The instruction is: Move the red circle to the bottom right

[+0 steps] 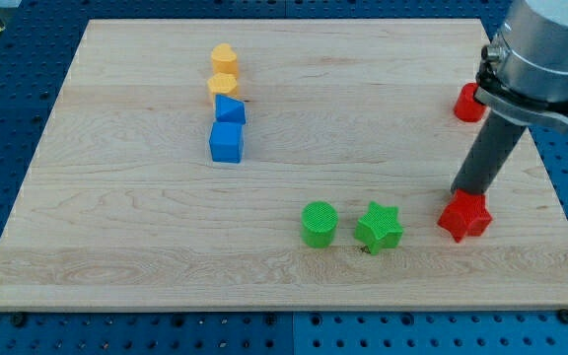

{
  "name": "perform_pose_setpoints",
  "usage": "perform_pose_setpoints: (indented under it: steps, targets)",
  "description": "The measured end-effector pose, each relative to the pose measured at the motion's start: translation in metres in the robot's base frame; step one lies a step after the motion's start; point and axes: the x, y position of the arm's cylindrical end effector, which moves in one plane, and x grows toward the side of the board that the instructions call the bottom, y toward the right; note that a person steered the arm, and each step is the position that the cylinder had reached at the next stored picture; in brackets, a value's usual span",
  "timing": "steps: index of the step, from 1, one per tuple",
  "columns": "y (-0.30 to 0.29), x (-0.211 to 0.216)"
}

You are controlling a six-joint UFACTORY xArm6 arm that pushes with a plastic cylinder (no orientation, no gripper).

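The red circle (468, 103) sits at the view's right edge, upper part, partly hidden behind my arm's housing. A red star-like block (463, 217) lies at the lower right. My tip (467, 193) rests just above and against this red star block, well below the red circle. The rod (488, 156) rises from it up to the grey housing.
A green circle (319, 224) and a green star (379, 228) lie left of the red star block. Two yellow blocks (224, 69) and two blue blocks (228, 128) form a column at the upper left. The wooden board (146, 227) ends close to the right of the red blocks.
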Motion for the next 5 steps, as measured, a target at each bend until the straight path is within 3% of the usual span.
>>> perform_pose_setpoints:
  steps: [1,3,5]
  targets:
    - [0.004,0.008]
    - [0.112,0.009]
    - [0.126,-0.041]
